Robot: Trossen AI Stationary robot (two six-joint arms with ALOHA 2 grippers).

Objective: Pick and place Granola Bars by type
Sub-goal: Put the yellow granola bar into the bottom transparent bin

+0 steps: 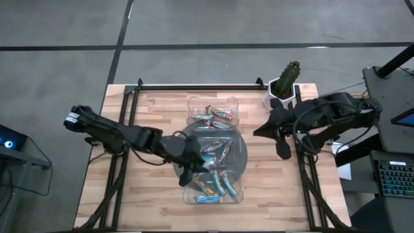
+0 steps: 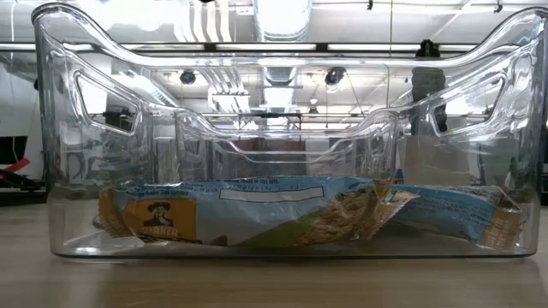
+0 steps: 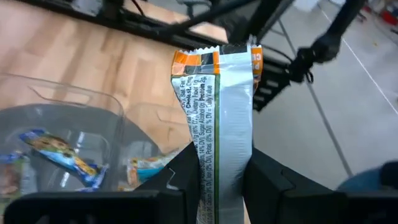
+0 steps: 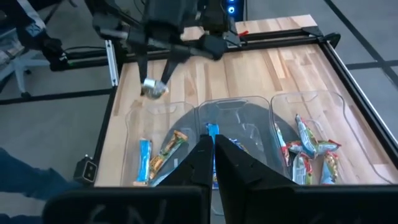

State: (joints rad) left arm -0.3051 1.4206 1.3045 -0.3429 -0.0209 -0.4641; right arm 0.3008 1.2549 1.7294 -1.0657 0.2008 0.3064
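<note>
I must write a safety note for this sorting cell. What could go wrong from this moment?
1. The left end effector grips the orange-and-silver foil-wrapped granola bar only at one end, so it might swing or slip out.
2. It hangs above the clear plastic compartment tray; released here, the bar could land in a wrong compartment or on the light wooden table.

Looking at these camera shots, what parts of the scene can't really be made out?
- Left gripper: the held granola bar shows only its silver back; its lower end is cut off.
- Low view: tray wall fills the frame, with both grippers out of view.
- High view: wrappers too small to read.
</note>
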